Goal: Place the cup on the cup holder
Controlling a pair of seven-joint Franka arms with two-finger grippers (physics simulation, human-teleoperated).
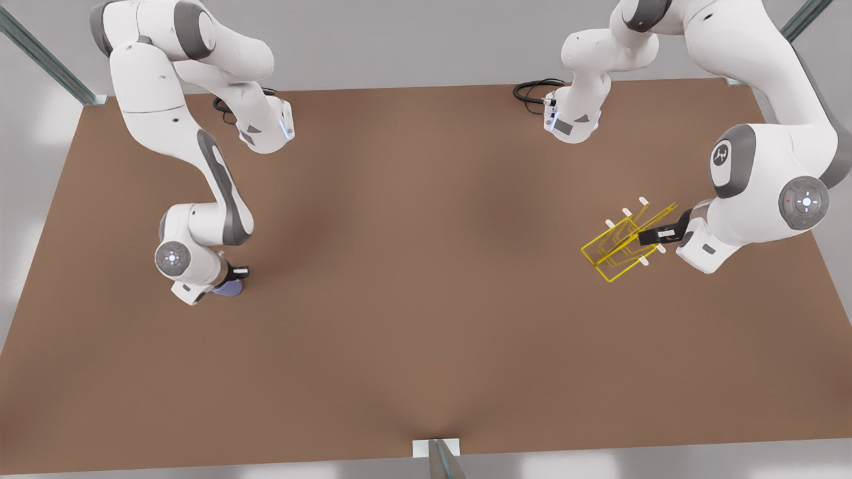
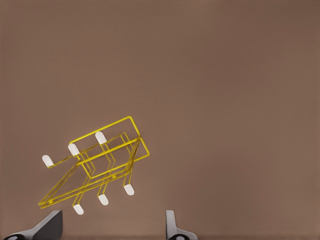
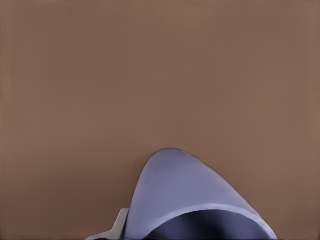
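Note:
The cup (image 1: 230, 288), a lavender-blue tumbler, sits low on the table at the front view's left, mostly under my right gripper (image 1: 237, 273). In the right wrist view the cup (image 3: 190, 195) looms close, dark mouth toward the camera, with one finger (image 3: 119, 226) pressed against its wall and the other hidden. The gripper looks shut on it. The yellow wire cup holder (image 1: 622, 246) stands at the front view's right. My left gripper (image 1: 655, 234) hovers at its edge, open; its fingertips (image 2: 52, 222) are spread, with the cup holder (image 2: 100, 165) just beyond them.
The brown table (image 1: 426, 279) stretches wide between the two arms. Black cables (image 1: 532, 90) lie at the far edge by the arm bases. A metal post bracket (image 1: 436, 447) sits at the near edge.

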